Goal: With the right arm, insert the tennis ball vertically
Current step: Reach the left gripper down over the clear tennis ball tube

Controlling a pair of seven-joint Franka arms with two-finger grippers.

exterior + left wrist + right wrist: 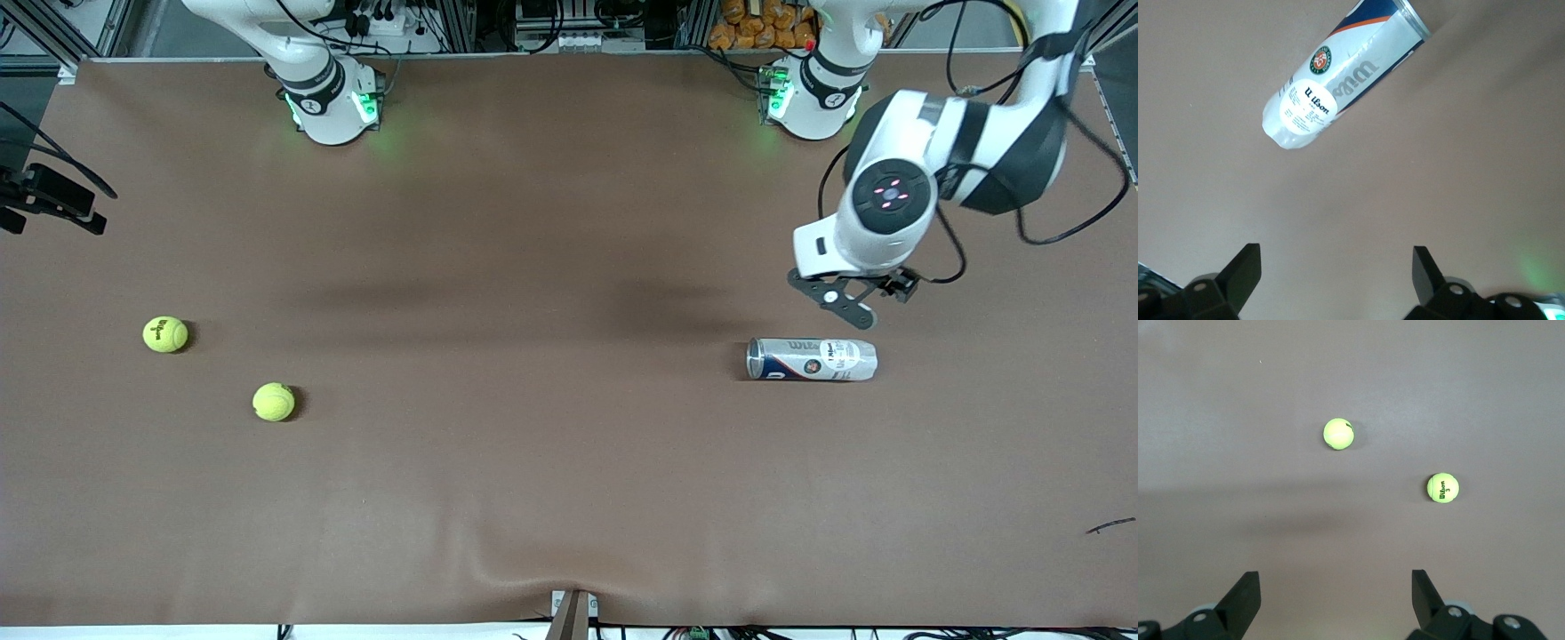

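1. Because the tennis ball can lies on its side on the brown table, toward the left arm's end, a vertical insertion can fail: I think the can must first stand upright, and it may roll when it is touched.
2. The left gripper hangs over the table just beside the can, its fingers wide apart and holding nothing.
3. The right gripper is also spread wide and empty, high over the two balls; the front view shows it only partly, at the left edge.
4. The ball with the printed logo lies toward the right arm's end; the second ball lies near it, nearer to the front camera.
5. Both are yellow-green, fuzzy and round, so a ball may slip or roll away if the fingers close off-centre.
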